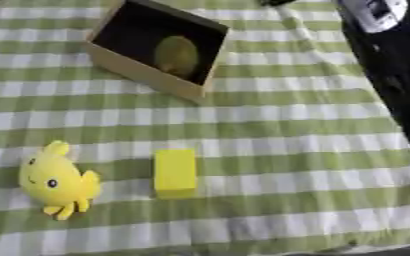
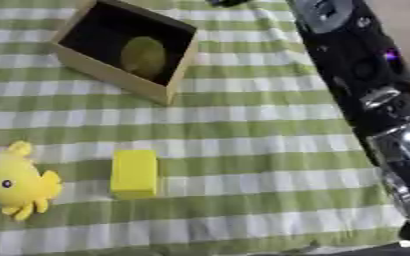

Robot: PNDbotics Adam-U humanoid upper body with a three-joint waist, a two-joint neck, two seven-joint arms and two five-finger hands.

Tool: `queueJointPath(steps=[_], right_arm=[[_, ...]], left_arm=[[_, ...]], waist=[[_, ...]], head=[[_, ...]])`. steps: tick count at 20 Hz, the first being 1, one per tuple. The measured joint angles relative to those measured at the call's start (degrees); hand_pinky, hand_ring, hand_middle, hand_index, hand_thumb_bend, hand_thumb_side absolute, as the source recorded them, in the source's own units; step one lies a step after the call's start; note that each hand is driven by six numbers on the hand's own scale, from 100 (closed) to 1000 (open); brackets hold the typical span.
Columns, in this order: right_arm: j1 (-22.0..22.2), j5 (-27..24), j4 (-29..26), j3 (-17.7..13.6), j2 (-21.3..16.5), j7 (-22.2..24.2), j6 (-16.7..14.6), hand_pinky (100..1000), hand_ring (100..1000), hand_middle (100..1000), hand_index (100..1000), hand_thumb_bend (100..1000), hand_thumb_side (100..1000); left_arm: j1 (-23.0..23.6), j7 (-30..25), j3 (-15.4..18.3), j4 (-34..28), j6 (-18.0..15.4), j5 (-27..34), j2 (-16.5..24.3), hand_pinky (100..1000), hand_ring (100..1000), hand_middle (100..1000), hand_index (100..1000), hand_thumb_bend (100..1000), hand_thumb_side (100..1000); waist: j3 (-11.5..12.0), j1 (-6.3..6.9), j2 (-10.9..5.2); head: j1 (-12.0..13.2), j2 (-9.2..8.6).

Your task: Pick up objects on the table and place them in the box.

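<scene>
A tan cardboard box [image 1: 141,68] with a dark inside stands at the far left, and an olive-green oval object [image 1: 176,54] lies in it. A yellow plush toy [image 1: 56,181] with small eyes rests on the cloth at the near left. Just right of it lies a yellow rectangular block [image 1: 174,172]. My right arm [image 2: 357,70], black with silver parts, runs down the right side from the top to the lower right corner. Its hand end [image 2: 408,200] is at the top edge, mostly out of view, well away from the block and the toy. My left hand does not show.
A green and white checked cloth [image 1: 270,150] covers the table. Its near edge shows along the bottom right. A dark object [image 1: 274,2] pokes in at the top edge, beyond the box.
</scene>
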Motion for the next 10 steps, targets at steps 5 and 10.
queueJointPath(steps=[5,10], right_arm=[[8.58,-9.48,-12.85,-2.51,-7.81,-1.5,-1.5,927,1000,627,931,100,100],[16.94,-15.6,-22.96,-6.34,-13.05,-2.71,-2.71,928,988,611,913,100,100]], left_arm=[[0.04,-0.44,0.04,0.0,-1.45,-8.5,6.7,742,819,770,862,100,600],[0.61,-4.05,-0.35,0.0,-3.56,-21.74,16.7,805,854,814,921,100,278]], waist=[[-0.55,0.01,0.0],[-0.98,0.39,0.0]], head=[[0.45,0.0],[0.52,0.0]])
